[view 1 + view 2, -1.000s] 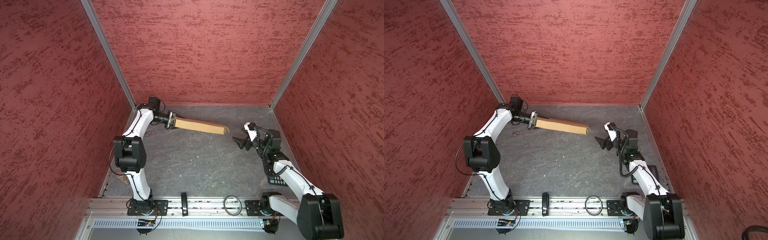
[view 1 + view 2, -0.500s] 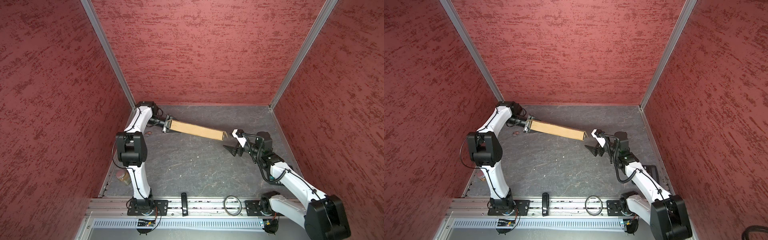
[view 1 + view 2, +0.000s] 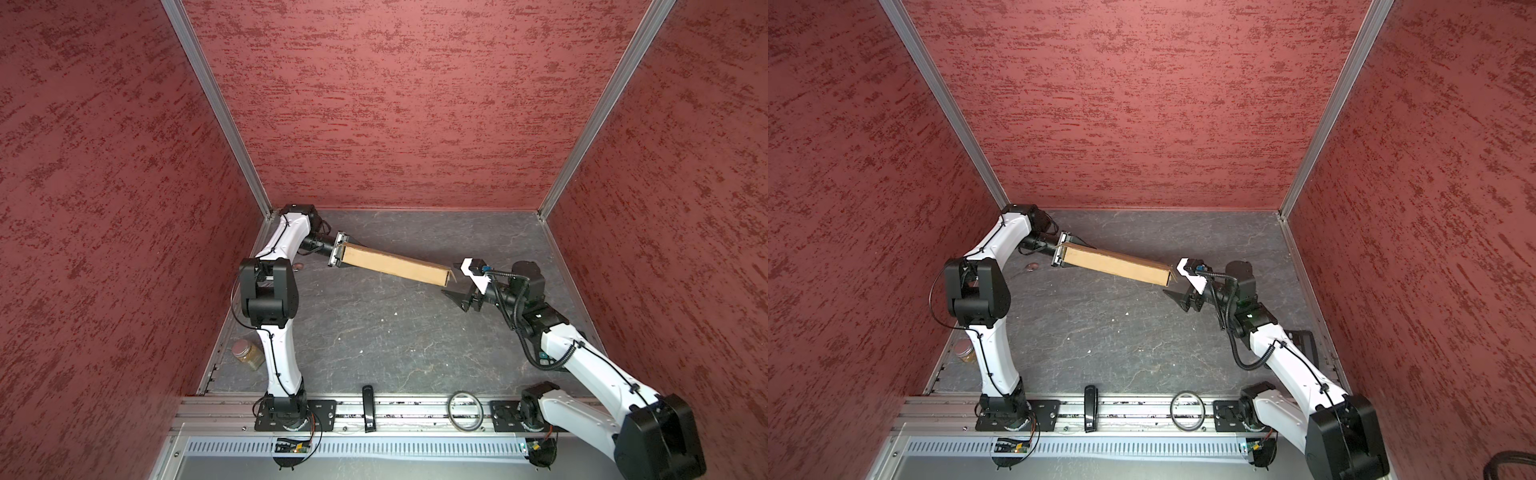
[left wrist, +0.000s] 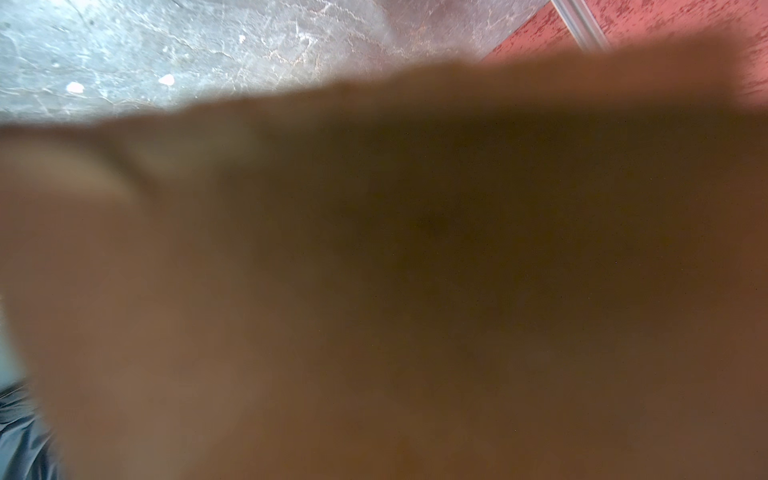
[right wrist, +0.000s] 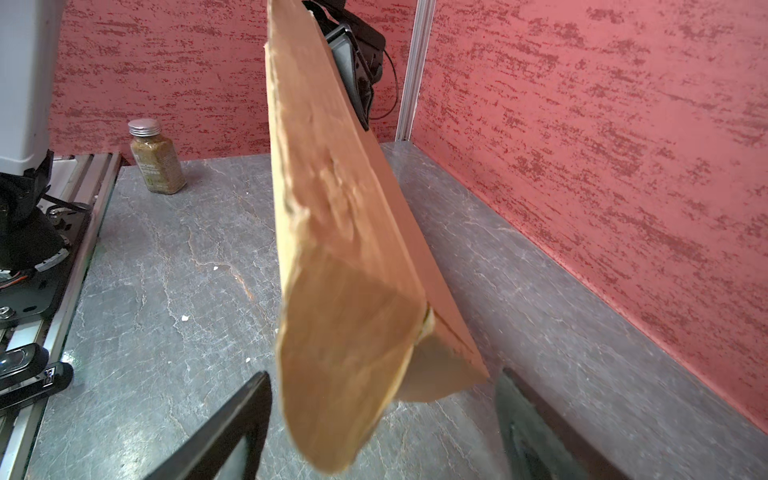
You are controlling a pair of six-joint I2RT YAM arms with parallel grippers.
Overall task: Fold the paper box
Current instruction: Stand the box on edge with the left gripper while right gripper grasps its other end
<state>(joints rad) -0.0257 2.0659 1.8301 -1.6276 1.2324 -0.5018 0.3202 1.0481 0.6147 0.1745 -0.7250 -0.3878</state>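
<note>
A: Since the left wrist view is almost wholly blurred brown cardboard, how do you read the left gripper [image 3: 338, 254]?

B: From both top views. Its jaws are clamped on one short end of the paper box [image 3: 395, 268], deep between the fingers. The box is long, and it runs straight out from that grip, held clear above the table [image 3: 374, 340].

A: And in the wrist view itself?

B: The paper box [image 4: 415, 270] sits so close to the lens that it fills the view. Only a strip of grey table and a corner of red wall show past it.

A: What about the right gripper [image 3: 459, 297]?

B: Its jaws stand wide apart and hold nothing. In the right wrist view the two dark fingers [image 5: 232, 428] lie one on each side of the box's free end [image 5: 340, 291], with a gap on both sides. A loose rounded flap hangs at that end, nearest the fingers.

A: Is it touching the box?

B: I see no contact. In a top view the right gripper [image 3: 1183, 299] sits just beside and slightly below the box's free end [image 3: 1163, 276].

A: Anything farther out?

B: A spice jar [image 5: 156, 158] stands upright far beyond the fingers, past the box and near the left arm's base.
</note>
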